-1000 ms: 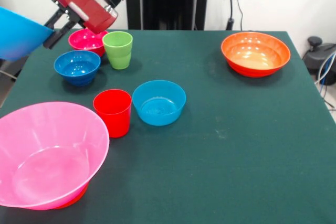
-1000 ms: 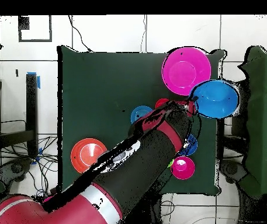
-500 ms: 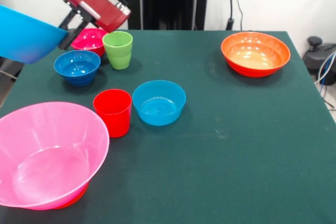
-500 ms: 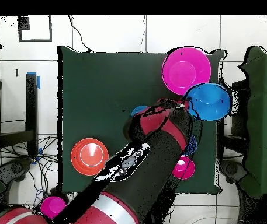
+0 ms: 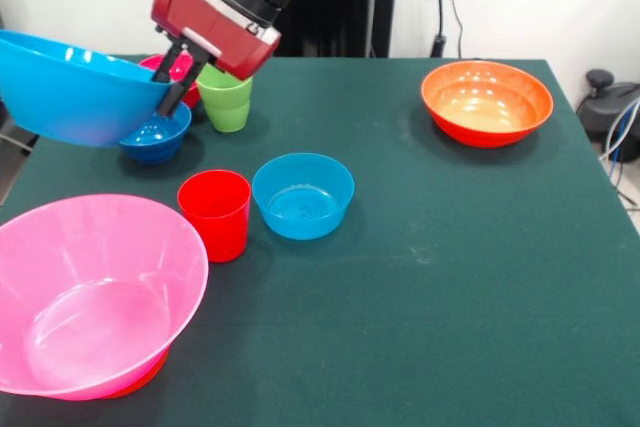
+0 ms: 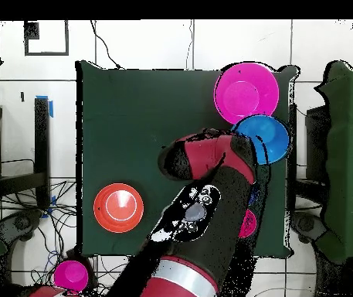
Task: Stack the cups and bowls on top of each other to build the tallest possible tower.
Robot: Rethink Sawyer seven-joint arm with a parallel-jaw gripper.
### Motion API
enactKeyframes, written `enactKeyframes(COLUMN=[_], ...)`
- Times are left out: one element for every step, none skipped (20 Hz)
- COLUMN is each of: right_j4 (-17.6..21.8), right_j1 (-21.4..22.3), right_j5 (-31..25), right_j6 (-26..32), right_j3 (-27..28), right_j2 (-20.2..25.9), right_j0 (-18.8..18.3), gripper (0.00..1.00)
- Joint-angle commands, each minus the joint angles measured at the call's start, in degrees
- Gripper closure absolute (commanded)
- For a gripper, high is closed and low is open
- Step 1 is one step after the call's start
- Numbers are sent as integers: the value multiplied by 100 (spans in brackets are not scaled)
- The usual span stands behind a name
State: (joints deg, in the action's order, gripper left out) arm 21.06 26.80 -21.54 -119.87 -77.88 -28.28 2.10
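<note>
Though gripped by the tool (image 5: 172,87) — large blue bowl (image 5: 75,87) mouth-up, tilted.

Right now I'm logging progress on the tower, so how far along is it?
Barely begun: the pink bowl sits on an orange one. In hand: the gripper holds the large blue bowl by its rim, in the air. Left: red cup, green cup, the blue bowl and the far orange bowl stand loose.
</note>
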Motion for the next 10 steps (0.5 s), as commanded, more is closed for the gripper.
enactKeyframes(right_j4=[-234,-226,-228,-244,-252,-250,-263,-251,-216,-220], right_j1=[252,220,187,157,114,76,44,8,-11,-42], right_j5=[-1445,-1666,-1810,-1973,-2125,-2273,-2374,-2487,-2581,-2652], right_j6=[1120,1165,1192,1223,1225,1263,1287,1333,1358,1371], right_j3=[487,678,835,986,1164,1321,1430,1576,1687,1796], right_j2=[1497,1535,1595,1670,1720,1786,1880,1948,1978,2043], right_j0=[-328,-351,-384,-429,-452,-493,-549,-590,-605,-648], gripper=[100,100,100,100,100,100,100,100,100,100])
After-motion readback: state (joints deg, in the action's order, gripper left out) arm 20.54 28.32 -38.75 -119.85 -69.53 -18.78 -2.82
